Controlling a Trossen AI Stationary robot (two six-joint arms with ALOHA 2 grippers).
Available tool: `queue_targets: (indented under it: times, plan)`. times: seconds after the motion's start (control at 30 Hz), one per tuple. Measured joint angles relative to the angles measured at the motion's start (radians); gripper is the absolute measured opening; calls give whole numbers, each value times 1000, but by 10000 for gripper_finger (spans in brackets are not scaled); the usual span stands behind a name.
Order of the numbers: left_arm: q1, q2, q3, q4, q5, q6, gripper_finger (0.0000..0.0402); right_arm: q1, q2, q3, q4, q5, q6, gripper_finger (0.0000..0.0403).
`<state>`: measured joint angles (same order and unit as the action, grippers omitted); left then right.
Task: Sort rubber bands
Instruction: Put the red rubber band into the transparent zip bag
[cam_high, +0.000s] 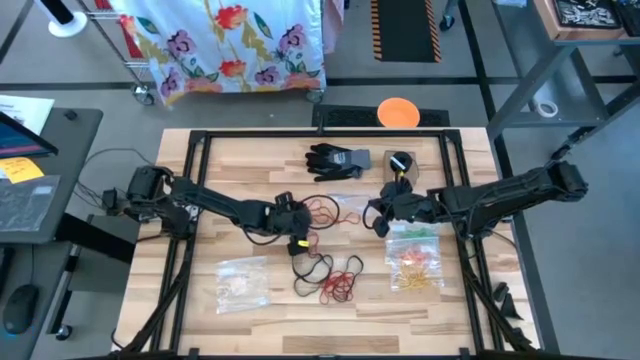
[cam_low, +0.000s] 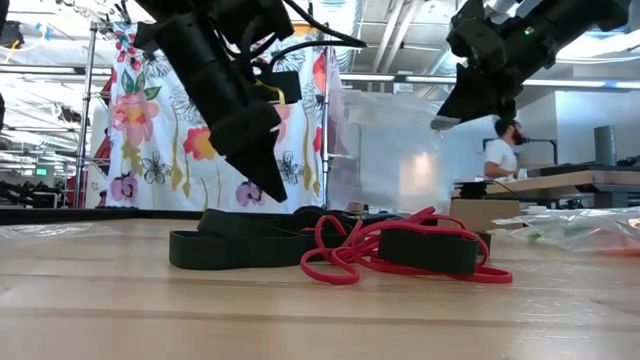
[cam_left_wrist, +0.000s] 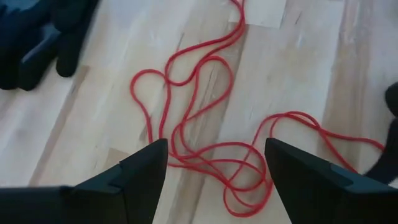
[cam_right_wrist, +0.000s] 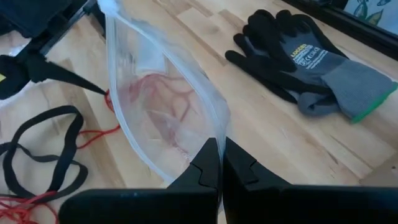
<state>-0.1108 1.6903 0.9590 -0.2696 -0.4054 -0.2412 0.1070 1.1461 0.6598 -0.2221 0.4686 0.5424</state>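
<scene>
Mid-table, the left gripper (cam_left_wrist: 214, 165) hangs with jaws spread over thin red bands (cam_left_wrist: 205, 118). The right wrist view shows the right gripper (cam_right_wrist: 219, 163) pinching a clear bag (cam_right_wrist: 163, 93), glove (cam_right_wrist: 298, 59) beyond.

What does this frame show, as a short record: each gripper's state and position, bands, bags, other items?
left gripper: open, hovering over thin red rubber bands mid-table
right gripper: shut on clear plastic bag, held up
loose pile: black and red bands near the front
bags on table: one at front left, one at right with coloured bands
other: black glove, far side
</scene>
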Motion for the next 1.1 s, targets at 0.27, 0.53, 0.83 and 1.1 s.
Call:
queue_targets:
  times: [0.27, 0.53, 0.83, 1.1]
  plan:
    - [-5, 94, 1, 43, 7, 13, 267, 0, 0, 0, -3, 0, 1, 0]
    - [-8, 150, 4, 88, 68, -55, 232, 0, 0, 0, -1, 0, 0, 0]
    - [-15, 151, 13, 87, 152, -81, 14, -2, 0, 0, -1, 1, 0, 0]
    - [-34, 70, 168, -107, 190, -8, 2, -2, 0, 0, -1, 2, 0, 0]
